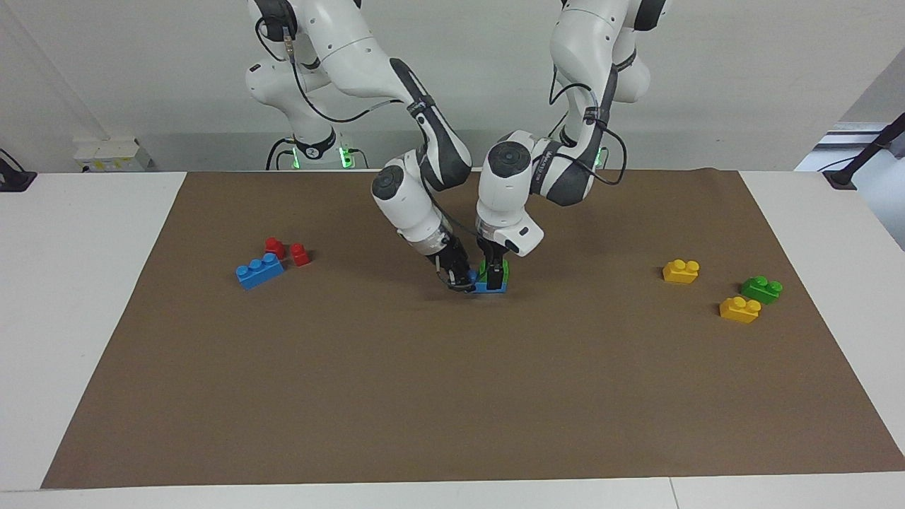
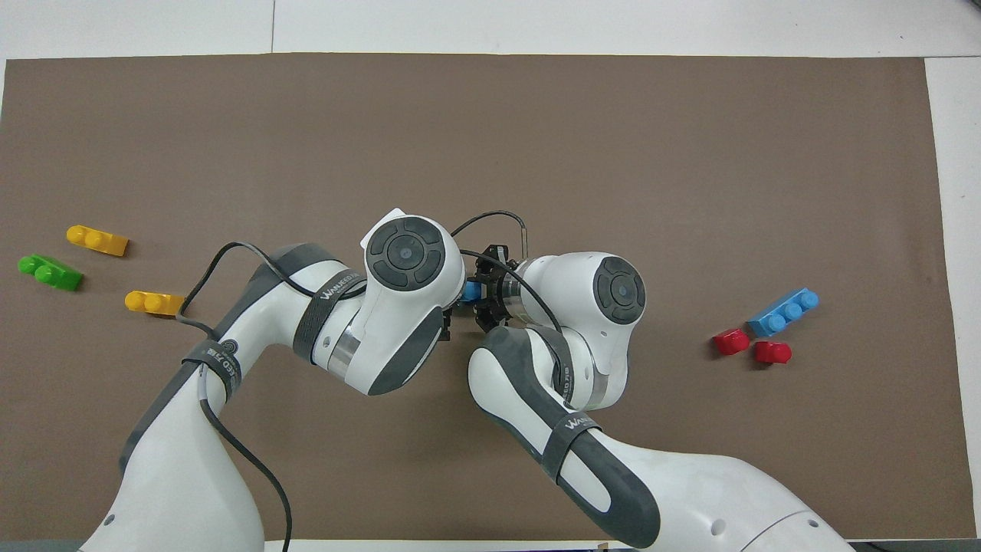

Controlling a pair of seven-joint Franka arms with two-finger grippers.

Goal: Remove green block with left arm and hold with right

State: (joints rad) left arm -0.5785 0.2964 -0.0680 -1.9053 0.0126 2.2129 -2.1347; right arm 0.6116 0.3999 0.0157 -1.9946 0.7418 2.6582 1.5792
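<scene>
A small green block [image 1: 484, 268] sits on top of a blue brick [image 1: 488, 287] at the middle of the brown mat [image 1: 452, 396]. My left gripper [image 1: 496, 277] comes straight down on the green block, open, one finger on each side of it. My right gripper [image 1: 463, 281] reaches in low from the right arm's end and is shut on the end of the blue brick. In the overhead view only a blue stud [image 2: 471, 291] shows between the two wrists, beside the right gripper [image 2: 489, 296]. There the left wrist hides the green block and the left gripper.
Toward the left arm's end lie a second green block [image 1: 761, 288] and two yellow blocks [image 1: 681, 271] [image 1: 739, 309]. Toward the right arm's end lie another blue brick [image 1: 260, 271] and two small red blocks [image 1: 274, 247] [image 1: 300, 254].
</scene>
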